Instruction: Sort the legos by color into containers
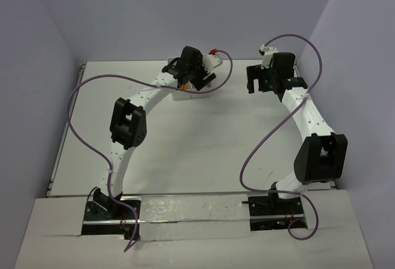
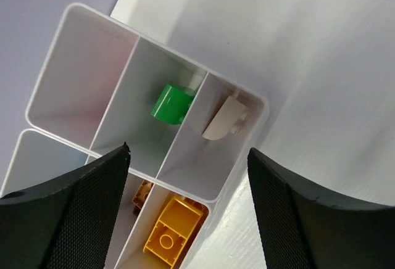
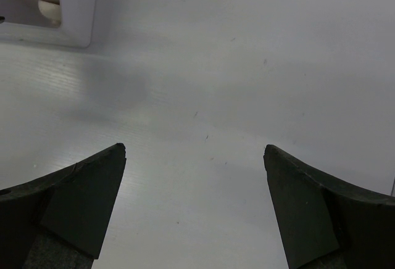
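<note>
Tray [image 2: 262,105] at the desk's far edge, green brick [image 2: 170,102], white piece [image 2: 223,119] and yellow brick [image 2: 170,232] kept in separate compartments. Left gripper [image 2: 188,158], above it, and right gripper [image 3: 194,148] are held wide, empty. A thin wall could be clipped on descent, spilling pieces.

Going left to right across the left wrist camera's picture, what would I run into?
One black finger → green lego → white lego → the other black finger. The yellow lego sits right below the green one in the picture, so I skip it.
</note>
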You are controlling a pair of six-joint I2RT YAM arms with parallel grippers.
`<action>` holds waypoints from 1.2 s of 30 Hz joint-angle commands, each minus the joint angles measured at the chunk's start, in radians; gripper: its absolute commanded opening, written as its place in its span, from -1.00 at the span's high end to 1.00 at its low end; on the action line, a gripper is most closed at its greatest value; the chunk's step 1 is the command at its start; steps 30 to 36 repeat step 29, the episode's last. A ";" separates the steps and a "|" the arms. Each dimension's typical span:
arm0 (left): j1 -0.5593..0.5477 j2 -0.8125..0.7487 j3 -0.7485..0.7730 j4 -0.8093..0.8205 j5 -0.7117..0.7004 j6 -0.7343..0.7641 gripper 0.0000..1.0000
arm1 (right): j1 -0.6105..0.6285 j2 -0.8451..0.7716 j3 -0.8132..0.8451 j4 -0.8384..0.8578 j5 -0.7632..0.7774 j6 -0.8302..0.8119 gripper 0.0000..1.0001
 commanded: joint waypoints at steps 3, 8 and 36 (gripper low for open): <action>0.011 -0.286 0.069 0.004 0.073 -0.207 -0.98 | 0.002 -0.017 0.053 0.026 -0.059 0.035 -1.00; 0.155 -0.364 0.057 -0.208 0.168 -0.402 -0.99 | 0.027 -0.009 0.096 0.034 -0.085 0.078 -0.99; 0.689 -0.590 -0.495 -0.155 0.110 -0.633 -0.99 | 0.034 0.080 0.174 0.040 0.001 0.138 -1.00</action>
